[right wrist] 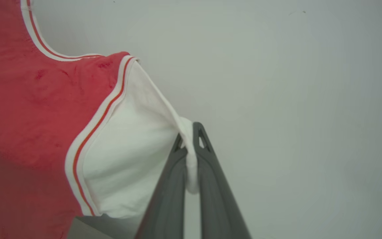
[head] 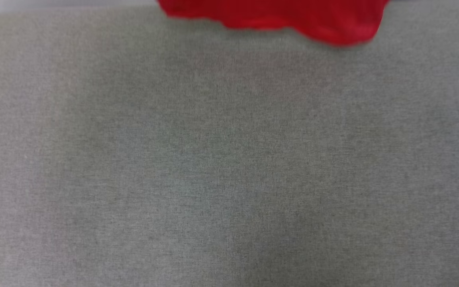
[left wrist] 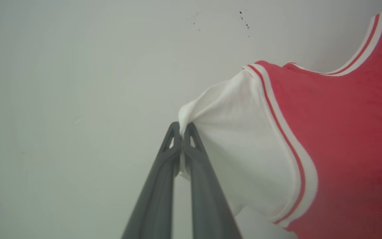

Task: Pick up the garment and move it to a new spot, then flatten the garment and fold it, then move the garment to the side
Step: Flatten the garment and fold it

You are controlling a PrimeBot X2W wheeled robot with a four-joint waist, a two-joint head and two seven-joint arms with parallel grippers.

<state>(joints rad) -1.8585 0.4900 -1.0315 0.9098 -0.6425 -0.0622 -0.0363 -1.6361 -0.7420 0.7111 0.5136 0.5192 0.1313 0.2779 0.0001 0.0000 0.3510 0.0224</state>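
The garment [head: 293,18] is a red T-shirt with white sleeves and striped trim; in the head view its red lower edge hangs at the top of the picture over the grey cloth surface [head: 229,159]. My left gripper [left wrist: 181,127] is shut on the edge of one white sleeve [left wrist: 244,146], and the red body [left wrist: 350,139] stretches away to the right. My right gripper [right wrist: 188,131] is shut on the other white sleeve [right wrist: 128,159], with the red body [right wrist: 28,116] to its left. The shirt hangs spread between the two grippers, raised in front of a pale wall.
A grey woven cloth surface spans the head view from edge to edge. A pale wall [left wrist: 78,83] stands behind the raised shirt, with a few small dark specks [left wrist: 244,18] on it. A grey edge [right wrist: 91,227] shows below the sleeve.
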